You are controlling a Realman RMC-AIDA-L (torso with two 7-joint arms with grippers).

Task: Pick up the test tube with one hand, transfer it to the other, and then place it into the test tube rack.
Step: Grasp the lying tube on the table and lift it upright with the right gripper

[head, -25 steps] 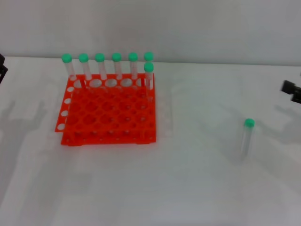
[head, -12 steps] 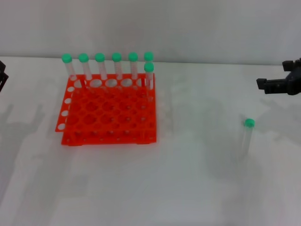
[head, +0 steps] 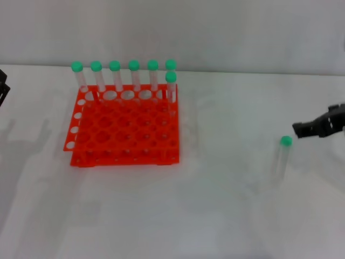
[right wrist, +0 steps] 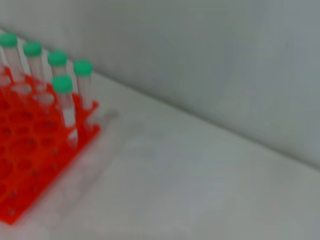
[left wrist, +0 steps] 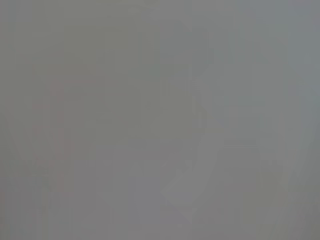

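Note:
The test tube (head: 281,157), clear with a green cap, is alone on the white table at the right, its cap end farther from me. My right gripper (head: 298,129) reaches in from the right edge, its black tip just right of and slightly beyond the cap, apart from it. The orange-red test tube rack (head: 124,132) sits at the left and also shows in the right wrist view (right wrist: 30,155). Only a black piece of my left gripper (head: 2,86) shows at the far left edge. The left wrist view shows only blank grey.
Several green-capped tubes (head: 115,75) stand in the rack's back row, with one more (head: 171,89) in the second row at its right end. A grey wall (head: 215,32) runs behind the table. Bare white table lies between rack and loose tube.
My right gripper has come in from the right edge and dropped down toward the loose tube's cap. The tube, the rack and the left arm have not moved.

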